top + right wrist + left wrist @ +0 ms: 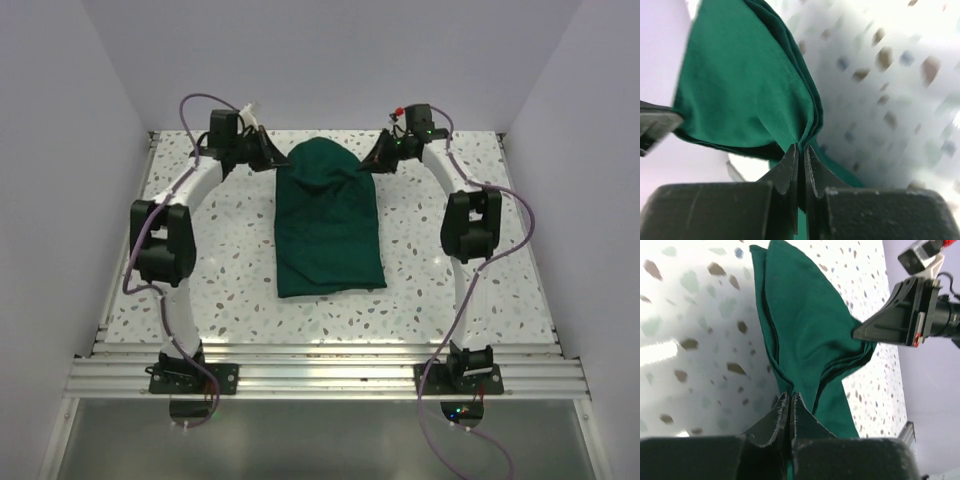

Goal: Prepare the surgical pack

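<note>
The surgical pack (328, 225) is a dark green cloth folded into a long strip, lying down the middle of the speckled table (230, 270). Its far end bunches to a rounded peak between the two arms. My left gripper (275, 160) is shut on the far left corner of the cloth (805, 335), pinching the layers at its tips (790, 399). My right gripper (370, 160) is shut on the far right corner, where several folded layers of cloth (750, 85) gather into its tips (801, 149). From the left wrist the right gripper (860, 332) shows biting the opposite corner.
White walls close in the table at the back and both sides, right behind the two grippers. A ribbed metal rail (330, 375) runs along the near edge with both arm bases bolted to it.
</note>
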Tool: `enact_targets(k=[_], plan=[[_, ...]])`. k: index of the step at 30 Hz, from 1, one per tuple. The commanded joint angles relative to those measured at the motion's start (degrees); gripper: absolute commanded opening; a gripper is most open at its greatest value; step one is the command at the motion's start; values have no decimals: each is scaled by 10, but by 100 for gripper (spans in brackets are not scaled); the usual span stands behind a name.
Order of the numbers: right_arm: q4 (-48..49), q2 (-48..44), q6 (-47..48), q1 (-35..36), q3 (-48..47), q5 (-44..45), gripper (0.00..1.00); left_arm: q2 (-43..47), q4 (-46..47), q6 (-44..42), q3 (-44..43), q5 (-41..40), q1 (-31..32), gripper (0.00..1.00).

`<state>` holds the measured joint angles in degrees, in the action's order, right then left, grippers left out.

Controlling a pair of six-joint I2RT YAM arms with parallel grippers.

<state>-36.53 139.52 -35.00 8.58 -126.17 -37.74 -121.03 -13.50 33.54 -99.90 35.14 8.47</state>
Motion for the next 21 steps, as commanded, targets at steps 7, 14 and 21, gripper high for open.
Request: enact_targets(k=[7, 14, 21], plan=[[-76, -231, 38, 13, 194, -11, 0, 234, -24, -22, 223, 6, 28, 0], [-84, -342, 69, 42, 373, -2, 0, 316, -64, -34, 296, -12, 56, 0], [-95, -414, 98, 43, 479, 13, 0, 402, -83, -31, 399, -22, 64, 0]])
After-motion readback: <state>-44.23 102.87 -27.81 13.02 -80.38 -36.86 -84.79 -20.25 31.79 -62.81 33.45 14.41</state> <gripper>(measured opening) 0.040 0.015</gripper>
